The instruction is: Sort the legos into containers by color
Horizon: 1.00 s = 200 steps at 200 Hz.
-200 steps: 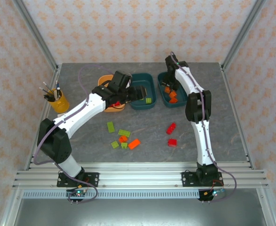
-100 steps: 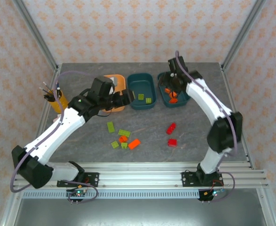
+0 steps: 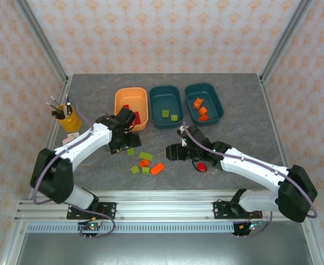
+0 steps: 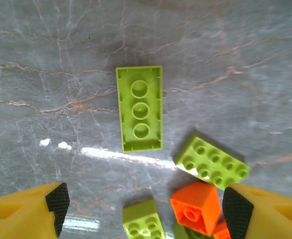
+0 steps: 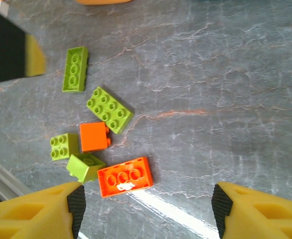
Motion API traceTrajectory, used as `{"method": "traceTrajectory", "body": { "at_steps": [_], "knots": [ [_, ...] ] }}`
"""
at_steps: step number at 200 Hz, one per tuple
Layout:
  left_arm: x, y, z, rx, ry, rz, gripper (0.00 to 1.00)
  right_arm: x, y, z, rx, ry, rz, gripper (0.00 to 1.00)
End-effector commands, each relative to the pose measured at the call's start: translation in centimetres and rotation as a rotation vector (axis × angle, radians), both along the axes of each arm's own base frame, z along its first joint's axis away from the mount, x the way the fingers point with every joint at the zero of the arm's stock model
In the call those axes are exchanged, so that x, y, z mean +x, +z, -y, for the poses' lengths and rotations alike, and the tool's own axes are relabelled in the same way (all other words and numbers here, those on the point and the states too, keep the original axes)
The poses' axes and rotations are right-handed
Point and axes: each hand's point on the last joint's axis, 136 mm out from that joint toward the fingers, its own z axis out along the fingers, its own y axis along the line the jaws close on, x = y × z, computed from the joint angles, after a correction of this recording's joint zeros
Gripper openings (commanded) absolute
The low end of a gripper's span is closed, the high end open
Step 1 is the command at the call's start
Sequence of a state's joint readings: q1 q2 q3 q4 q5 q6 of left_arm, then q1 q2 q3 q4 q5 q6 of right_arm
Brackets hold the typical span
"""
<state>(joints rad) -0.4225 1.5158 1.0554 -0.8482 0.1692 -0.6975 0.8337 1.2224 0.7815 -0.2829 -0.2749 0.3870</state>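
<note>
Left gripper [image 4: 145, 205], fingers spread wide and empty, hangs over the grey table [image 4: 235, 59]; a long lime green brick [image 4: 139, 108] lies studs-down just ahead of it. Right gripper [image 5: 148, 204], only partly open and holding nothing, faces a flat orange brick [image 5: 125, 177] among the loose legos. At the far side stand the light orange tub [image 3: 129, 96] and two teal tubs [image 3: 164, 99], each holding a few bricks.

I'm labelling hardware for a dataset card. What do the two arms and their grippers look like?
Both the left arm and right arm have white tubular links with black joints and a lilac cable looping alongside. The left gripper and right gripper have yellow fingers with black pads.
</note>
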Motion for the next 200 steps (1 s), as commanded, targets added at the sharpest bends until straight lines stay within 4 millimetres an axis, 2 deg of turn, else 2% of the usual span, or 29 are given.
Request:
{"method": "traceTrajectory", "body": {
  "at_steps": [1, 49, 87, 126, 143, 175, 200],
  "knots": [
    [1.3, -1.3, -0.7, 0.060, -0.013, -0.006, 0.84, 1.0, 2.7, -1.4, 0.066, 0.019, 0.091, 0.70],
    [2.3, -4.6, -1.0, 0.114, -0.023, -0.071, 0.82, 1.6, 4.1, -1.5, 0.073, 0.002, 0.112, 0.69],
    [3.0, -6.1, -0.6, 0.105, -0.029, -0.067, 0.72, 1.6, 4.4, -1.6, 0.082, -0.008, 0.106, 0.69],
    [3.6, -7.2, -0.2, 0.087, -0.046, -0.052, 0.49, 1.8, 4.3, -1.6, 0.078, -0.013, 0.104, 0.69],
    [3.5, -7.6, -0.2, 0.084, -0.048, -0.055, 0.42, 1.8, 4.4, -1.7, 0.077, -0.014, 0.101, 0.69],
    [3.1, -7.6, -0.3, 0.080, -0.048, -0.048, 0.33, 2.1, 4.3, -1.8, 0.074, -0.024, 0.099, 0.68],
    [3.0, -5.8, -0.4, 0.077, -0.046, -0.020, 0.29, 2.4, 4.6, -1.4, 0.070, -0.053, 0.109, 0.67]
  ]
}}
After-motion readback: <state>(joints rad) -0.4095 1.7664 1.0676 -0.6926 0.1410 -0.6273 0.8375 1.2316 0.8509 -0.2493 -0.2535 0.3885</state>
